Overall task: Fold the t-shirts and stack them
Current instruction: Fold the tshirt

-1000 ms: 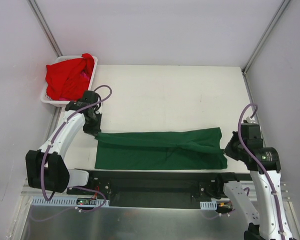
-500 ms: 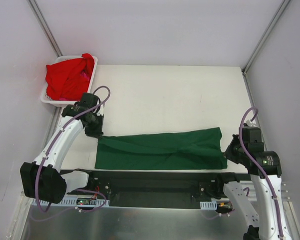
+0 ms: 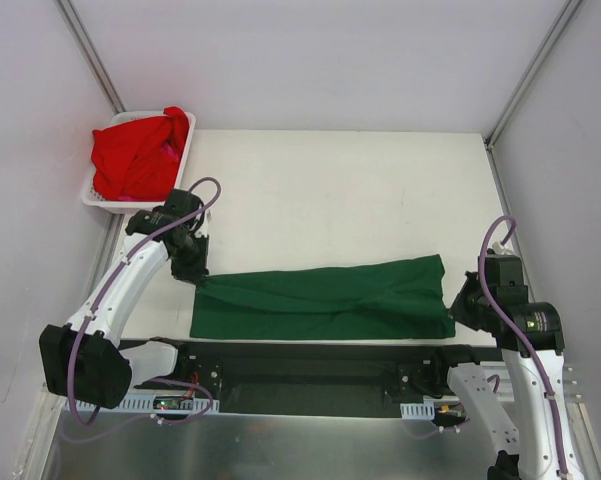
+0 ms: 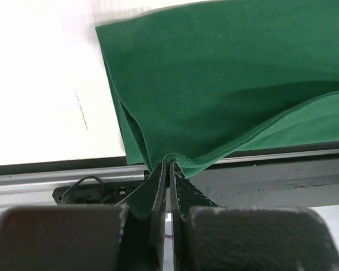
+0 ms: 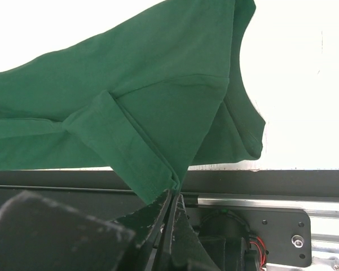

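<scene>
A dark green t-shirt [image 3: 325,298] is stretched in a long band along the table's near edge. My left gripper [image 3: 197,276] is shut on its left end, and the left wrist view shows the green t-shirt [image 4: 225,79] pinched at the left gripper [image 4: 169,165]. Shut on the shirt's right end is my right gripper [image 3: 458,305]; in the right wrist view a folded green hem [image 5: 141,158] runs into the right gripper [image 5: 176,195]. Red t-shirts [image 3: 135,152] are heaped at the back left.
A white slotted basket [image 3: 107,201] holds the red heap at the table's back left corner. The black and metal mounting rail [image 3: 320,365] runs along the near edge just below the green shirt. Grey walls stand close on both sides.
Both grippers kept their hold. The left gripper has drifted slightly toward the near edge and the right a little down, and the green shirt now lies flatter and straighter.
</scene>
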{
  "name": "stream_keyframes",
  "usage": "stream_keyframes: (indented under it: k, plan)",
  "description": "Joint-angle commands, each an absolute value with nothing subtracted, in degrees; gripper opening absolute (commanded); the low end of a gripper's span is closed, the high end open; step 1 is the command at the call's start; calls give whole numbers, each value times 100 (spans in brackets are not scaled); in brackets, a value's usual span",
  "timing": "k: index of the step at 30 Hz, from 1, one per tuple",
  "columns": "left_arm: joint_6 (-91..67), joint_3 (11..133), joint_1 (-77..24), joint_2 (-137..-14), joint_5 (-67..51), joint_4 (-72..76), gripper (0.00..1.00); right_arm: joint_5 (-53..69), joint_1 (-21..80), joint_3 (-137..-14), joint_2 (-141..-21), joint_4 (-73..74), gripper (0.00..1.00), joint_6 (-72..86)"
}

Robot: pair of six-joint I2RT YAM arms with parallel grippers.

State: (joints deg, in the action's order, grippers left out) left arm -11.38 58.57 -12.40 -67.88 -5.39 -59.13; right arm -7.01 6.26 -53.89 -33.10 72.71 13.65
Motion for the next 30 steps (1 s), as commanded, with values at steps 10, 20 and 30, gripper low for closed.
stream_keyframes:
  k: [10, 20, 30]
  plan:
    - [-1564, 6047, -1283, -6724, 281, -6434, 36, -773, 580, -5642, -3252, 7488, 45, 1248]
    - [-1547, 6354, -1283, -6180, 159, -6111, 51, -554, 589, -5485, -3463, 6962, 47, 1274]
    - [-2021, 4826, -1362, -5493, -1863, -3176, 0, 404, 659, -4360, -3717, 4923, 1, 1257]
